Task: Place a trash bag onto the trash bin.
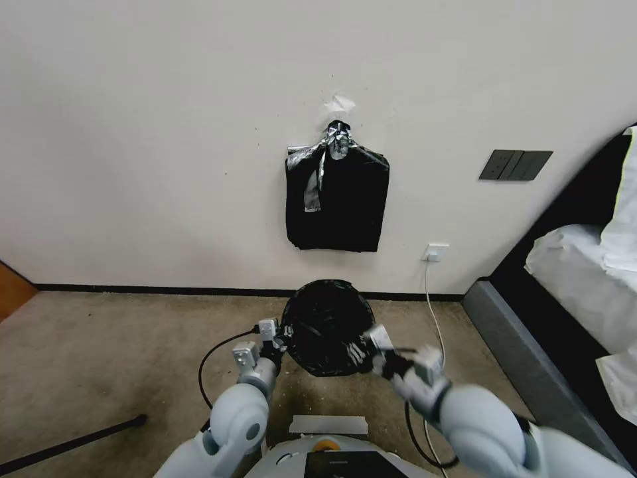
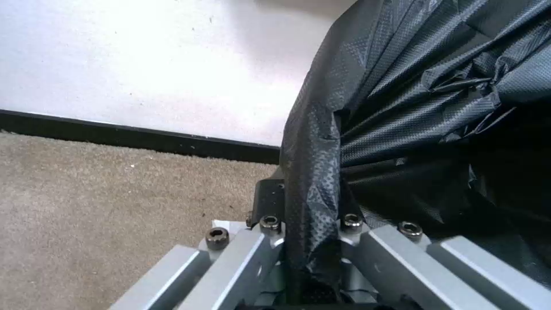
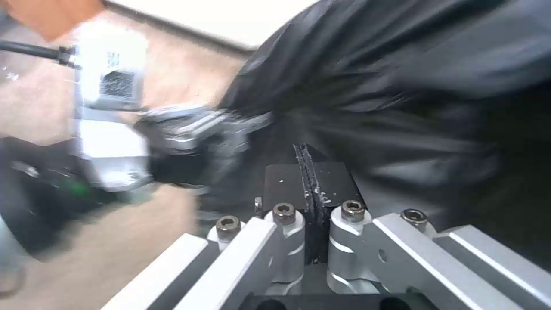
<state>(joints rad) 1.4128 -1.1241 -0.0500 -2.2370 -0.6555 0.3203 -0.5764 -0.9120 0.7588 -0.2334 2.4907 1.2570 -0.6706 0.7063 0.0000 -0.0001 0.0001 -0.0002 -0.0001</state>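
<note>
The left gripper (image 2: 313,241) is seen with its jaws clamped on a pinched fold of the trash bag (image 1: 325,325), at the left edge of the bag's mouth. The right gripper (image 3: 310,206) has its jaws together, nothing between them — the bag lies beyond the closed fingertips.

The bag is held by the left gripper only, low over the carpet (image 1: 119,345) and near the wall. The trash bin can be made out beneath the film.

Handling is judged as follows: very light, limp, crinkly and slick — liable to slip or tear if pulled hard. Hold is best taken at the mouth hem, on opposite sides.

The mouth faces upward; the long axis is judged to run downward.
</note>
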